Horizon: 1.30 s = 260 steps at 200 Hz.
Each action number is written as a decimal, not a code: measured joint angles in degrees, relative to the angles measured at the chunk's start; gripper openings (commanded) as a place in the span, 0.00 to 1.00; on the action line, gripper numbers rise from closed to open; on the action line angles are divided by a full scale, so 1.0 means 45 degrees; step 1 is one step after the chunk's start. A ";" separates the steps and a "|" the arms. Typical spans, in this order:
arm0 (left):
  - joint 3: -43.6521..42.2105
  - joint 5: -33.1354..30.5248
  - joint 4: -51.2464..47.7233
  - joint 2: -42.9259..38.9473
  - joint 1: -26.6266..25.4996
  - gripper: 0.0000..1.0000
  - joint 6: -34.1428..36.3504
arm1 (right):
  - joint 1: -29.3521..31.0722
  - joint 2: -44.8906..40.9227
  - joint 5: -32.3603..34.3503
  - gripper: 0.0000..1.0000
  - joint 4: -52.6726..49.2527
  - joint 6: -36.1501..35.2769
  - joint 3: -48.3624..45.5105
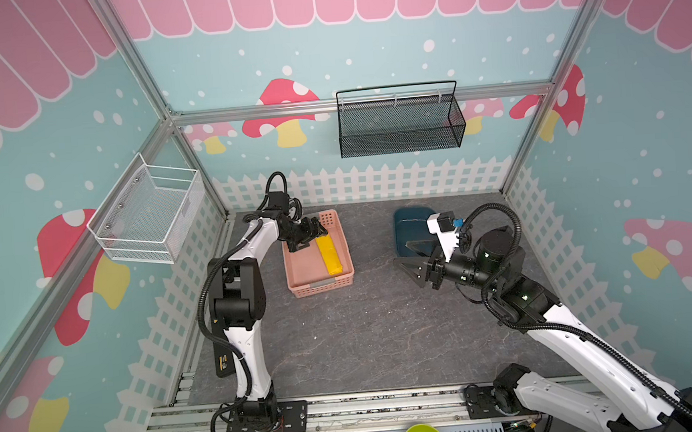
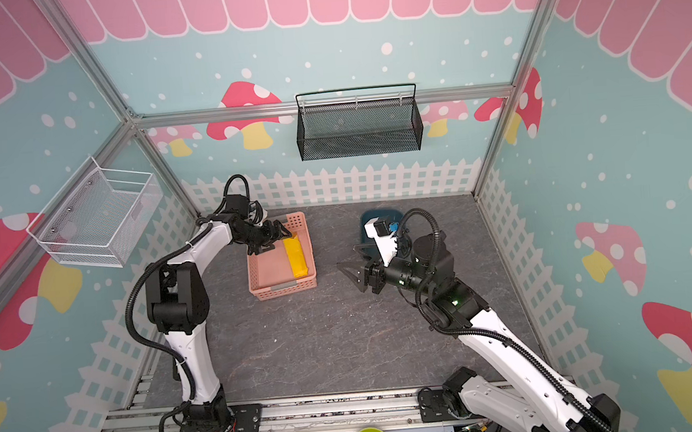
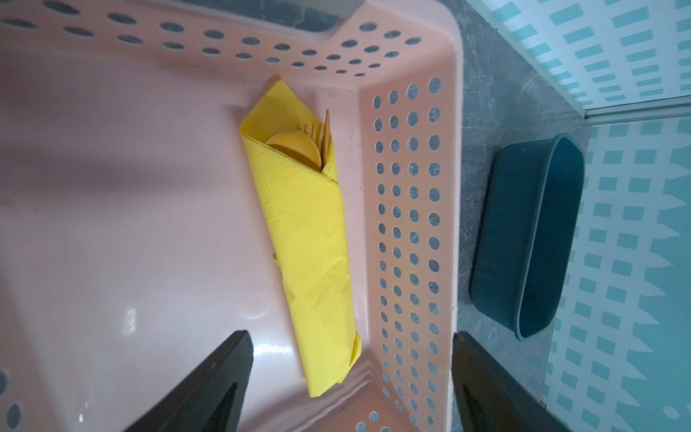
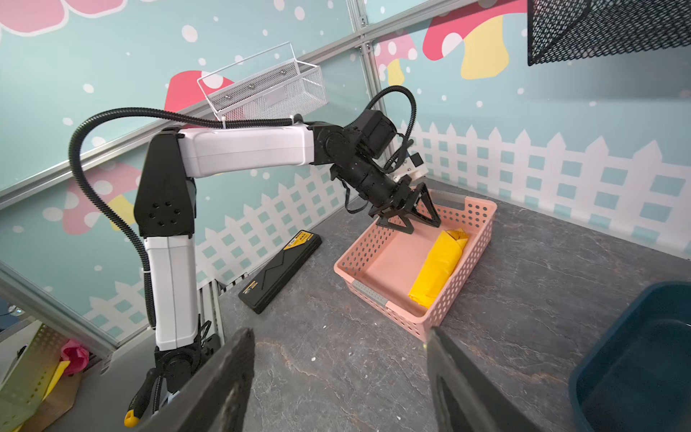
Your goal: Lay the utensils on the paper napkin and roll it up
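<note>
The paper napkin [image 1: 328,255], rolled, lies in the pink basket [image 1: 320,287] against the wall that faces the dark blue bin [image 1: 410,229]. Its long axis runs front to back, and the utensils [image 3: 295,147] peek from the end nearer the back wall. The left gripper [image 1: 309,238] hangs over the roll's far end, jaws spread wide and empty. The right gripper [image 1: 405,258], beside the bin, is also spread and empty.

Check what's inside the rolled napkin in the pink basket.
At the napkin roll's open end, a round spoon bowl and fork tines show. Their handles and anything else inside are covered by the paper.
</note>
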 measured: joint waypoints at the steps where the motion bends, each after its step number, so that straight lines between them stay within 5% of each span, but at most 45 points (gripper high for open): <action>1: -0.0010 -0.0005 0.0005 -0.0029 -0.0005 1.00 0.0010 | 0.0000 0.0000 0.0044 0.83 -0.0029 0.0010 0.0010; 108: -0.4041 -0.2618 0.0967 -0.5042 -0.0019 1.00 0.0214 | -0.1321 0.0199 0.3857 0.99 -0.1491 -0.0690 -0.0107; 189: -0.9491 -0.6849 0.4619 -0.8699 0.0928 1.00 0.0257 | -0.3478 0.1127 0.6543 1.00 -0.1239 -0.0865 -0.2132; 260: -1.3420 -0.9408 0.9233 -0.9423 0.2720 0.99 0.0403 | -0.4847 0.2259 0.9437 1.00 0.2205 -0.1831 -0.5357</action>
